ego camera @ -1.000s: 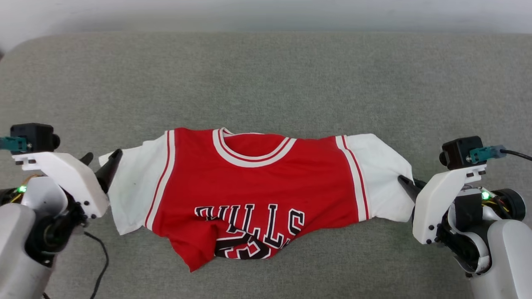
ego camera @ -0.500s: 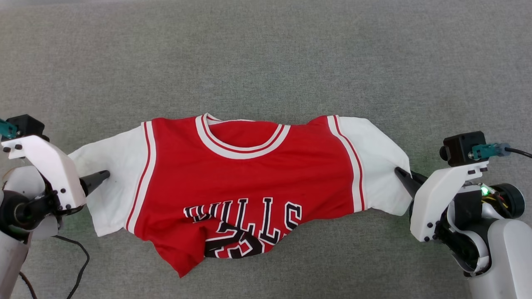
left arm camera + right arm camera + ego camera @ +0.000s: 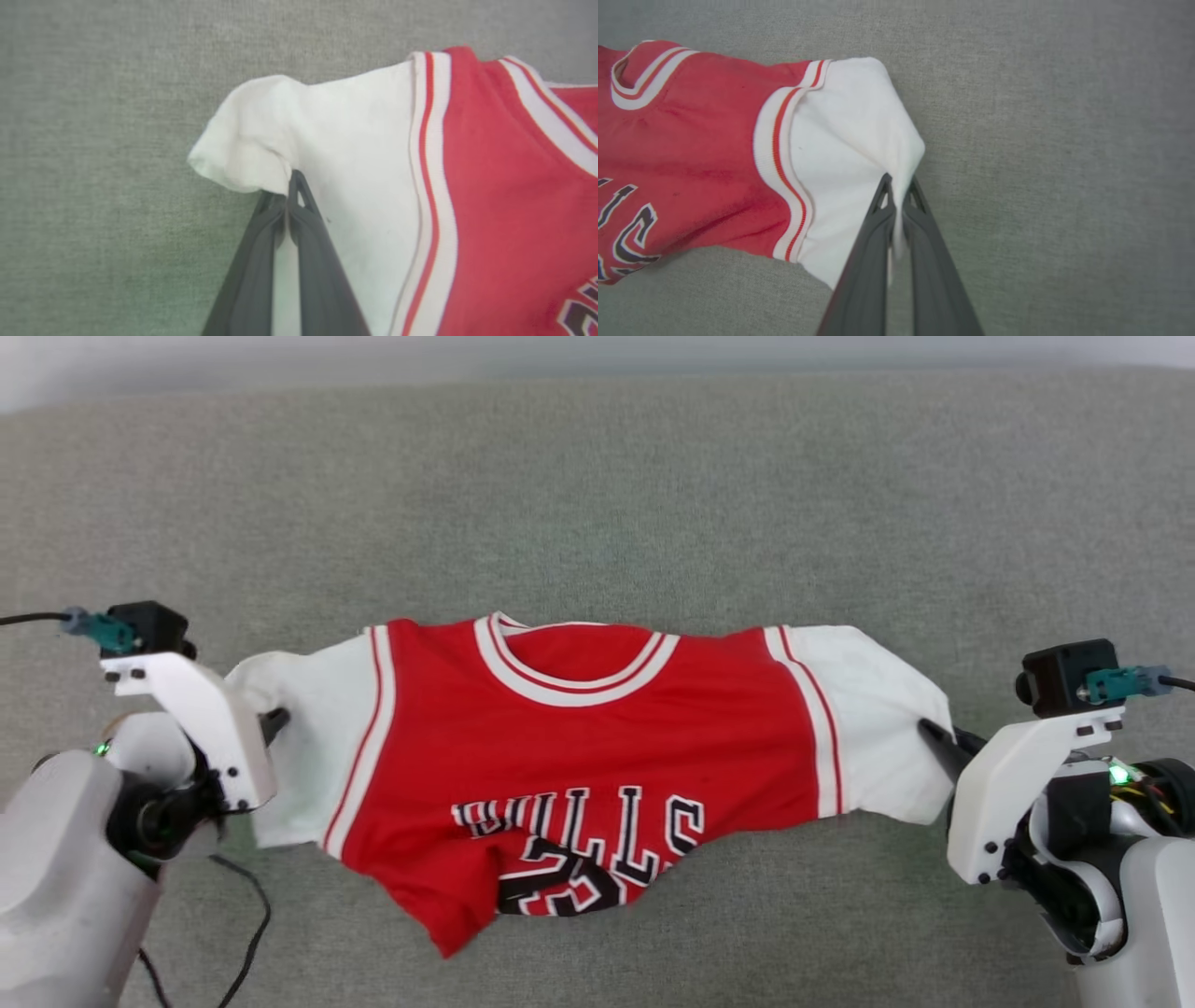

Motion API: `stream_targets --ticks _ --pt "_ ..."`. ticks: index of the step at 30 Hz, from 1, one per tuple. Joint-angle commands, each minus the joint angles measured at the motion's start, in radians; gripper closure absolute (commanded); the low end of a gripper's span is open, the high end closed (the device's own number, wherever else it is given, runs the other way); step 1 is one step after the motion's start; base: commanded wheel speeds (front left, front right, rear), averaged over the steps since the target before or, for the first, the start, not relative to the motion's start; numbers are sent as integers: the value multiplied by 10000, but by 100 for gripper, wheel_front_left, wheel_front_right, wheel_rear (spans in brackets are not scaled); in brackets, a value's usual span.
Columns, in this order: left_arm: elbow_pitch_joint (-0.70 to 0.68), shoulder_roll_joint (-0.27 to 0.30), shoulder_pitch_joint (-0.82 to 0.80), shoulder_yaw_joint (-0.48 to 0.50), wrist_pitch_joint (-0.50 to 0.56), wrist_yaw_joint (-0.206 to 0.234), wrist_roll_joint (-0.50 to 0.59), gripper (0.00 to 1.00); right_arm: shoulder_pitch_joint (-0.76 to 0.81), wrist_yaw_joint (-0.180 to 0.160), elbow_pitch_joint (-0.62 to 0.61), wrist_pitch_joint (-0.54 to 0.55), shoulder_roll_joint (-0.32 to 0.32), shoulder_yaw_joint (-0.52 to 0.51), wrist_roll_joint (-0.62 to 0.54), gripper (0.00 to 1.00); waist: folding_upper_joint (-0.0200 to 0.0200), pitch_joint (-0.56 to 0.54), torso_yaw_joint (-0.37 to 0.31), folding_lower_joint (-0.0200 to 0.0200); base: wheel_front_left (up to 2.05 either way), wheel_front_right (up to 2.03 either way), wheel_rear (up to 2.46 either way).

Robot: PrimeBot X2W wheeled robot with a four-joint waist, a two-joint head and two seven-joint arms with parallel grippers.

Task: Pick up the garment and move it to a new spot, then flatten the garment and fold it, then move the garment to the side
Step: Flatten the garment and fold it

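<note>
The garment [image 3: 579, 747], a red jersey with white short sleeves and black lettering, is spread front-up and sideways across the grey fabric surface [image 3: 597, 504]. Its lower hem is crumpled toward me. At the garment's left end, my left gripper [image 3: 276, 722] is shut on the white sleeve [image 3: 327, 149]; the left wrist view shows its fingers [image 3: 308, 233] pinching a bunched fold. My right gripper [image 3: 932, 735] is shut on the other white sleeve [image 3: 850, 140], with cloth caught between its fingers [image 3: 924, 242]. The garment is stretched between the two grippers.
The grey surface runs wide around the garment, and its far edge meets a pale wall [image 3: 597, 350] at the top. A black cable [image 3: 238, 933] hangs by my left arm at the lower left.
My left gripper, open beside the sleeve a second ago, has moved onto it and shut on the cloth. The right gripper keeps its hold. The head camera has shifted.
</note>
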Motion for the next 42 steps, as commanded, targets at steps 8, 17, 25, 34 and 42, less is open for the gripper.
stream_targets --ticks 8,17,25,34,42 --pt "-345 -134 -784 -17 -1315 280 837 100 -310 -11 322 -355 -230 -184 -35 100 -1 -1076 377 -1 0 0 0" --pt "-88 -633 -2235 -97 -1942 647 1445 100 -2365 -11 1796 -1143 -949 -200 172 100 -1 -1581 332 -1 0 0 0" --pt "1234 -1333 -4425 70 -2858 633 1799 100 -5723 -11 3904 -2338 -1303 100 355 100 -1 -866 115 -1 0 0 0" --pt "2217 -1704 -7357 480 -4980 611 2357 100 -9707 -11 5493 -4210 -1511 433 -252 100 -1 850 111 -1 0 0 0" --pt "2549 -1613 -9615 896 -6755 341 2638 100 -12693 -11 6424 -6054 -1396 519 -1152 100 -1 2038 158 -1 0 0 0"
